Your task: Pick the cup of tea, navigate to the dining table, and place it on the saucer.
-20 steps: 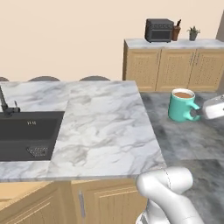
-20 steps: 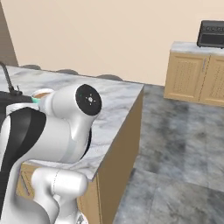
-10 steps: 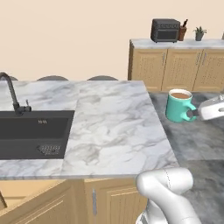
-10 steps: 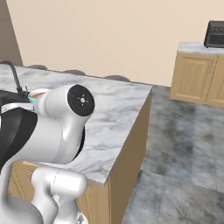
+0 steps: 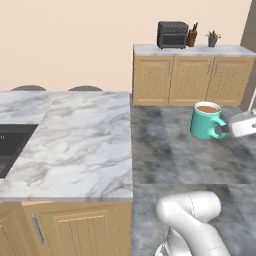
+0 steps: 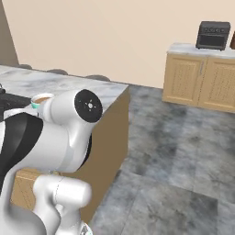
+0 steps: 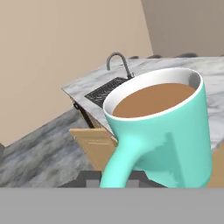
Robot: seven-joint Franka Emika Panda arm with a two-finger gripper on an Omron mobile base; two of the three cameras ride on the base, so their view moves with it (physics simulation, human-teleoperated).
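The cup of tea (image 5: pixel 204 123) is a teal mug with brown liquid, hanging upright in the air over the grey floor to the right of the marble counter. My gripper (image 5: pixel 222 131) comes in from the right and is shut on its handle. In the hand view the cup of tea (image 7: pixel 166 127) looms close, its handle curving down between my fingertips. Its rim (image 6: pixel 40 98) peeks out behind my arm in the right base view. The dining table and the saucer are out of view.
A marble counter (image 5: pixel 85 145) with a dark sink (image 5: pixel 10 145) lies to the left. Wooden cabinets (image 5: pixel 190 80) line the back wall, carrying a toaster oven (image 5: pixel 172 34) and a potted plant (image 5: pixel 213 37). Grey tiled floor (image 6: pixel 183 151) stretches ahead and to the right.
The whole picture has shifted sideways, so the base is moving; the counter and sink now sit further left. The cup stays held in the same spot relative to the arm.
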